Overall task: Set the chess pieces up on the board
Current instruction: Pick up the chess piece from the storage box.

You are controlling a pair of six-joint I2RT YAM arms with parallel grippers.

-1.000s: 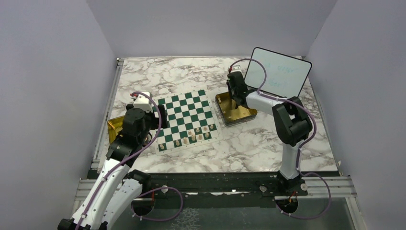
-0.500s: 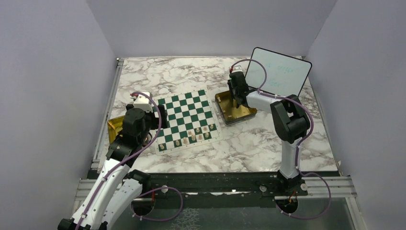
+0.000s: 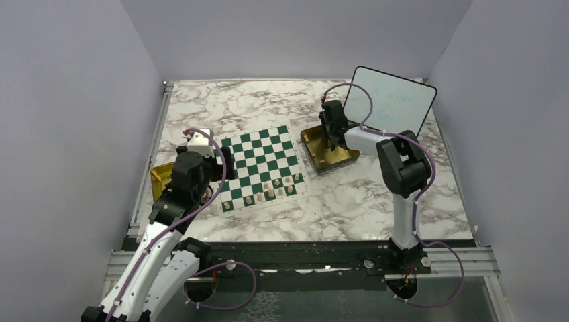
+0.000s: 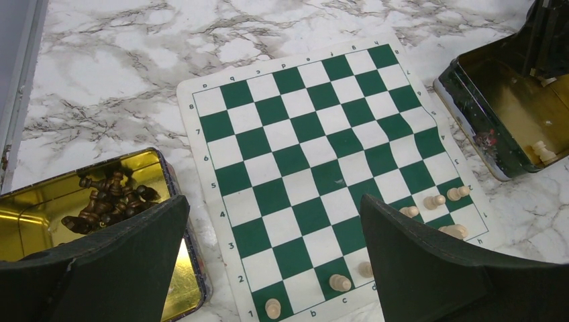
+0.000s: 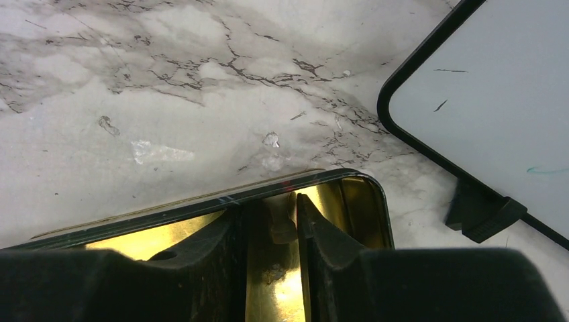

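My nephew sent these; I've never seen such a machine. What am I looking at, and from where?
Two robot arms, bolted at the edge of a marble table, are setting up chess. The wide picture looks down from above and behind them. The other two come from a camera on each wrist, with that arm's dark fingers at the bottom. On the table lie a green-and-white board with a few cream pieces near one edge, a gold tin of dark pieces on the left, a second gold tin on the right, and a whiteboard. The left pincer hangs open by the board, empty. The right pincer, inside the second gold tin, is closing on one cream piece.
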